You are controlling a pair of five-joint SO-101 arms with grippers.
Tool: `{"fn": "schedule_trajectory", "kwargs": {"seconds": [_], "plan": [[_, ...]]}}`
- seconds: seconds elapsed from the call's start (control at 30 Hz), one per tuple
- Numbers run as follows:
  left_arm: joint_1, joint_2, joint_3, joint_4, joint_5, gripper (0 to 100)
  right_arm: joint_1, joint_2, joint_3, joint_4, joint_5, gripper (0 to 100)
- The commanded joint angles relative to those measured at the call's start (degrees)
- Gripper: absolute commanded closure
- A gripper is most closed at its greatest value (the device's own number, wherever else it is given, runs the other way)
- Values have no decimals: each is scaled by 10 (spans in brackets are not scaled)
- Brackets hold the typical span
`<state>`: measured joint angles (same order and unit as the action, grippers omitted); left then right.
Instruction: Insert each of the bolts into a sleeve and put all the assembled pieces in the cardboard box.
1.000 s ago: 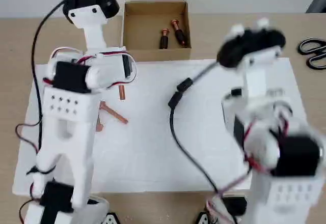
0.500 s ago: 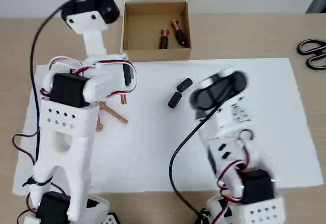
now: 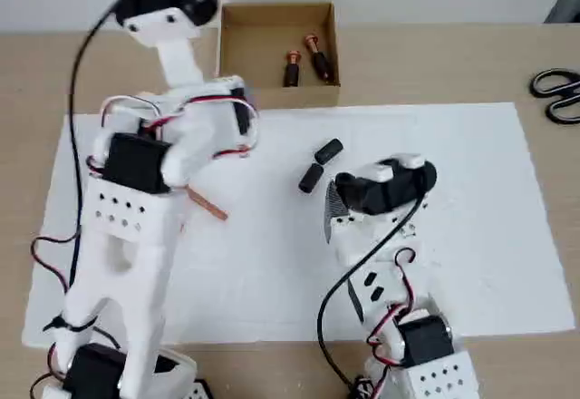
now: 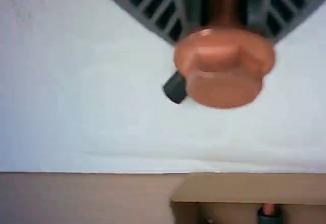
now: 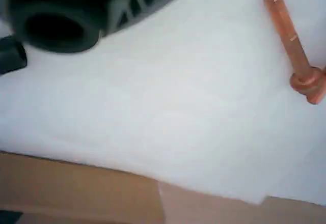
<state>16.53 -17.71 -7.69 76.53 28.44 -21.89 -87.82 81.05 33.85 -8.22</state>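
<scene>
My left gripper (image 4: 224,5) is shut on a copper bolt (image 4: 223,68), whose head faces the left wrist camera. The left arm (image 3: 172,141) stands over the white sheet's left part, near the cardboard box (image 3: 231,50). Two assembled pieces (image 3: 292,68) (image 3: 317,57) lie in the box. My right gripper (image 3: 331,210) is low over the middle of the sheet, shut on a black sleeve (image 5: 56,28). Two loose sleeves (image 3: 328,151) (image 3: 311,178) lie just beyond it. A loose bolt (image 3: 208,205) (image 5: 295,46) lies on the sheet beside the left arm.
The white sheet (image 3: 471,190) covers most of the wooden table. Scissors (image 3: 557,91) lie at the far right edge. A black cable (image 3: 340,290) runs along the right arm. The left wrist view shows a sleeve (image 4: 174,87) and the box's wall (image 4: 244,193) beyond.
The right arm has swung from the sheet's right side down to its middle, close to the loose sleeves. The left arm has shifted toward the box, carrying its bolt.
</scene>
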Motion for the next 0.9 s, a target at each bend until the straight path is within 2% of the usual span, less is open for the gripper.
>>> {"fn": "schedule_trajectory", "kwargs": {"seconds": [0.0, 0.1, 0.2, 0.37, 0.67, 0.87], "plan": [[62, -69, -3, -21, 4, 994, -44, -67, 30, -20, -4, 995], [89, -86, -2, -22, 3, 994, -77, -117, 55, -20, -4, 995], [88, -85, 6, -31, 4, 994, -80, -144, 75, -25, -4, 995], [91, -91, 101, -128, 3, 994, -81, -150, 106, -58, -4, 995], [91, -91, 278, -310, 3, 994, -82, -150, 114, -55, -4, 995], [93, -159, 333, -338, 3, 994, -82, -150, 134, -58, -4, 995]]}}
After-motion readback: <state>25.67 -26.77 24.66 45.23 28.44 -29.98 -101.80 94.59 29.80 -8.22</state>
